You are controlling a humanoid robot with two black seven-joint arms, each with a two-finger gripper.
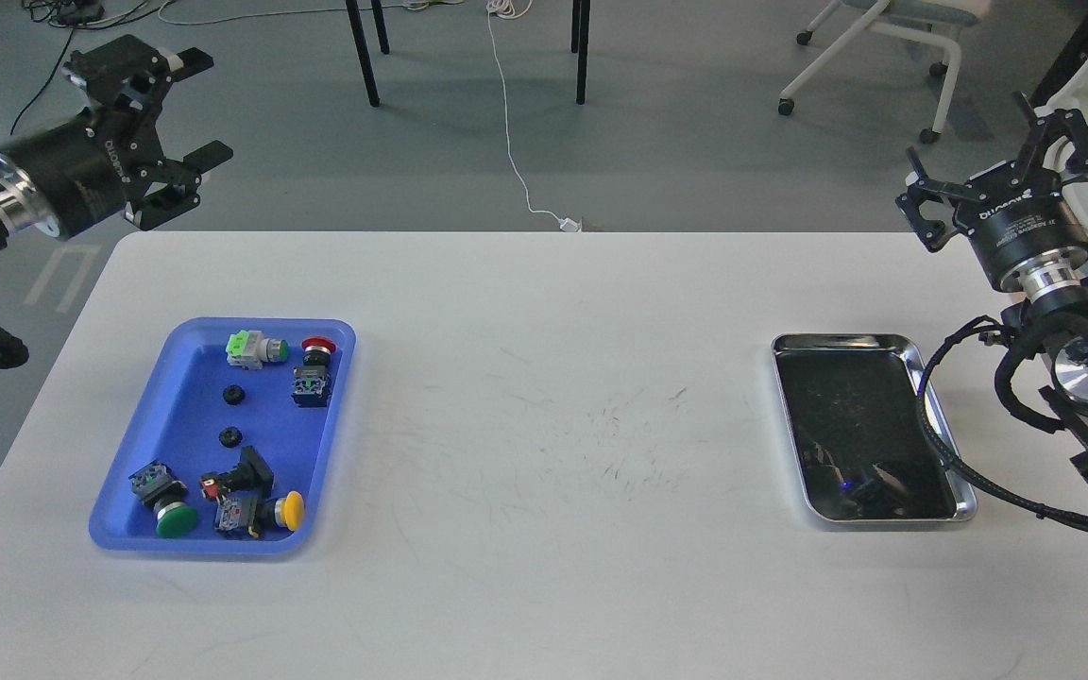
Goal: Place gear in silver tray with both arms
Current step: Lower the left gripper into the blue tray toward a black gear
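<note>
Two small black gears lie in the blue tray (143, 444): one (234, 395) near its middle, the other (229, 436) just below it. The silver tray (943, 430) sits at the table's right and holds nothing; its dark bottom only reflects. My left gripper (190, 118) is open and empty, raised beyond the table's far left corner, well away from the gears. My right gripper (1002, 165) is open and empty, raised behind the silver tray at the far right.
The blue tray also holds several push-button switches: green (256, 348), red (316, 349), yellow (280, 511) and another green (166, 515). A black cable (955, 467) from my right arm hangs over the silver tray's right rim. Chair and table legs stand beyond the table.
</note>
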